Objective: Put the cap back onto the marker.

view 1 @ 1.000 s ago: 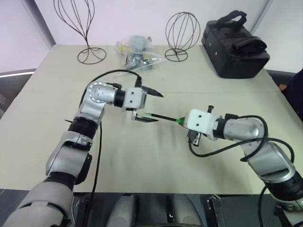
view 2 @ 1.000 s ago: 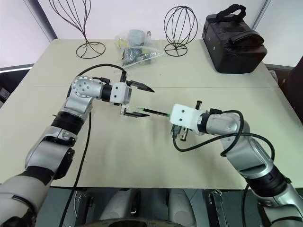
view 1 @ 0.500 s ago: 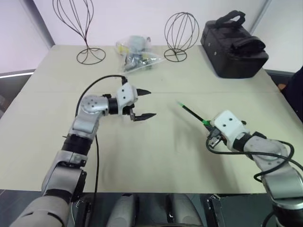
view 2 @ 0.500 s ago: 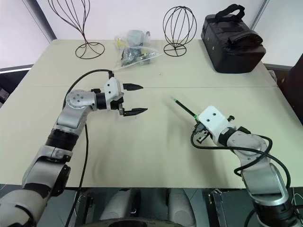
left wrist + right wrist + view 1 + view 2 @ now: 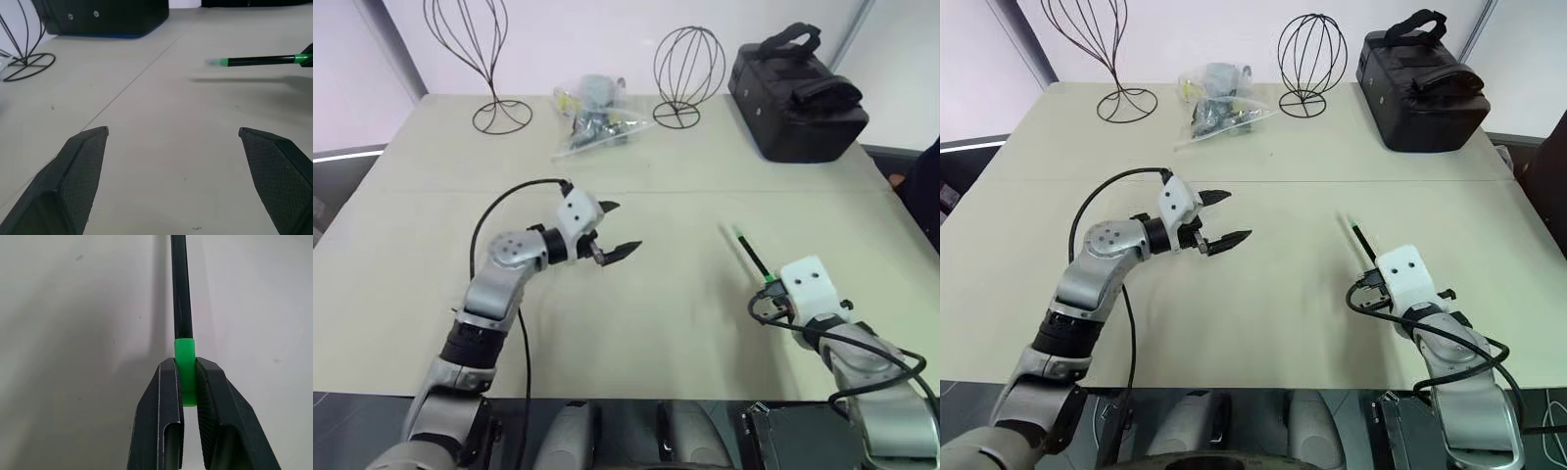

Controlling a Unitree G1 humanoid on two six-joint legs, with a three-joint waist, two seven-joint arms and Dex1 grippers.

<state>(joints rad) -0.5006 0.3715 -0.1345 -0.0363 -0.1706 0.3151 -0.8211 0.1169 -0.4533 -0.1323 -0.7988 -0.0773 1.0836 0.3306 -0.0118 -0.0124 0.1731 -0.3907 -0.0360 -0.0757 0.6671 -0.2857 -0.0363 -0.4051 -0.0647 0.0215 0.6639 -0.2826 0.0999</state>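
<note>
My right gripper [image 5: 186, 363] is shut on the bright green cap [image 5: 185, 350]. The thin black marker [image 5: 181, 284] runs straight out of the cap, away from the fingers. It hangs just above the table at the right front, pointing away from me [image 5: 754, 257]. Its far end has a green band and a pale tip [image 5: 224, 61]. My left gripper [image 5: 626, 227] hovers over the middle of the table, open and empty. It points toward the marker from well to the marker's left.
Along the table's back edge stand two wire stands [image 5: 489, 59] [image 5: 688, 67]. A clear plastic bag of small items [image 5: 597, 122] lies between them. A black case [image 5: 798, 93] sits at the back right. The beige table [image 5: 685, 323] has a seam across its middle.
A second ago the marker's far end lay between my left gripper's fingers. My right arm has since drawn right and toward me with cap and marker. The left gripper rolled and pulled back slightly, staying open.
</note>
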